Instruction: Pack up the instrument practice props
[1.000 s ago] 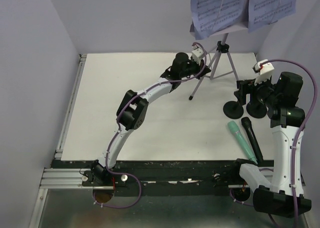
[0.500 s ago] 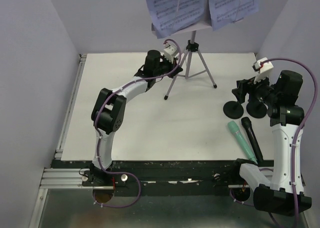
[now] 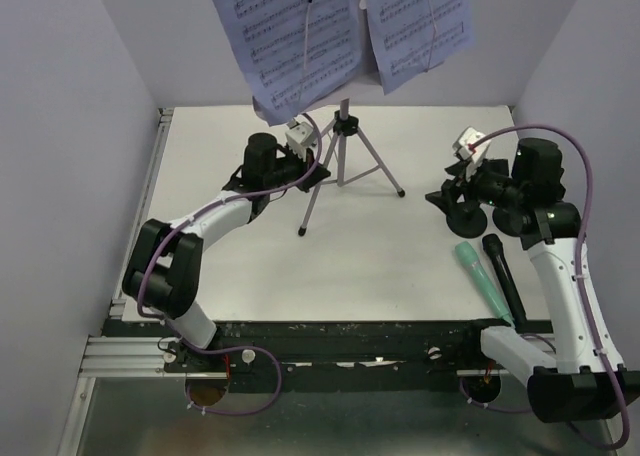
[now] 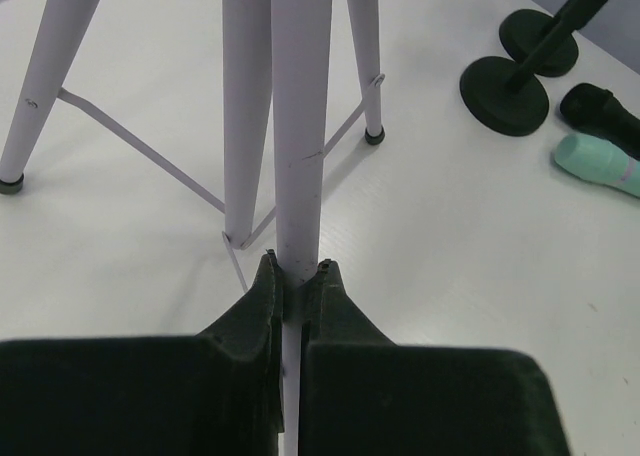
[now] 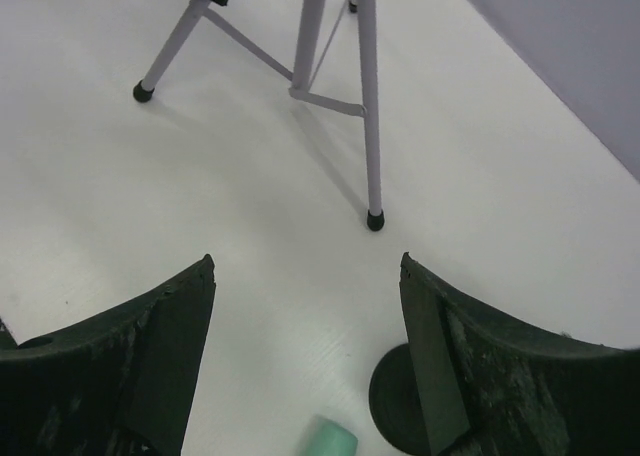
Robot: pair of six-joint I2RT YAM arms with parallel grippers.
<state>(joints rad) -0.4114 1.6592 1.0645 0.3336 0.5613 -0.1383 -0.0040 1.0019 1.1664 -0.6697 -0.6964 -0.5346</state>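
Left, music rack; right, mic holders

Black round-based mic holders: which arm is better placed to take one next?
Right, probably. The right gripper is open and hangs close to the black round-based mic holders. The left gripper is shut on a tube of the lilac tripod music rack, farther from them.

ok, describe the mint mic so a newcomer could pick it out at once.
Start at the white table and go to its near right corner, beside the right arm. Two microphones lie there side by side; the mint-green microphone is the left one, pale green where the black microphone is dark.
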